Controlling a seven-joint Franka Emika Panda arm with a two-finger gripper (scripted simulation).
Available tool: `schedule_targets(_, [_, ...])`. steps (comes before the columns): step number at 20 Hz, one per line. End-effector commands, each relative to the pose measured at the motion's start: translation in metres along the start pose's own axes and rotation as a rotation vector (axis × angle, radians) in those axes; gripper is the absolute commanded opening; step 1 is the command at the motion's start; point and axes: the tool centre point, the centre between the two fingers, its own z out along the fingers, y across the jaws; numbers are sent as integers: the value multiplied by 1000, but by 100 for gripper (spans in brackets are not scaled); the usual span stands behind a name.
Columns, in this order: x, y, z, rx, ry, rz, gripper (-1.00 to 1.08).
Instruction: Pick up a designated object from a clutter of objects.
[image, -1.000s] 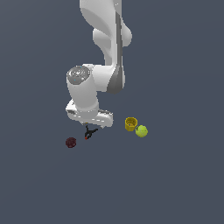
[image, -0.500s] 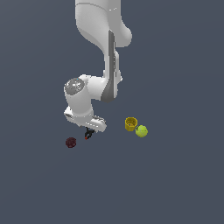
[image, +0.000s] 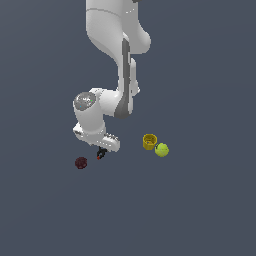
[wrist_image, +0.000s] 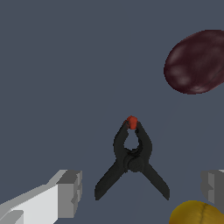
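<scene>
The black forked clamp (wrist_image: 131, 159) with a red tip lies on the grey floor, its two thin prongs spread toward my wrist. In the exterior view the clamp (image: 101, 155) shows just under my hand. My gripper (wrist_image: 140, 188) is open and low over it, with one finger (wrist_image: 65, 192) on each side of the prongs, not touching them. In the exterior view the gripper (image: 102, 150) is mostly hidden by the white hand. The dark maroon ball (wrist_image: 197, 61) lies beyond the clamp's red tip.
In the exterior view the maroon ball (image: 81, 162) is to the left of the clamp. The yellow cup (image: 149, 141) and yellow-green ball (image: 161, 149) stand together to the right. A yellow object (wrist_image: 197, 213) shows close by one finger in the wrist view.
The arm has come down and shifted slightly to the exterior view's left, bringing the hand low over the clamp. The objects have not moved.
</scene>
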Motion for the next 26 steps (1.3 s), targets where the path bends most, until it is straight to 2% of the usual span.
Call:
schedule_targets(1, [0,0,5,0,-1,0,100])
schedule_targets(9, [-1,1,40,0,0,2,100])
schedule_targets(15, [0,1,49,0,1,2,100])
schedule_targets(16, [0,1,49,0,1,2,-100])
schedule_targets(26, [0,1,48,0,1,2,-100])
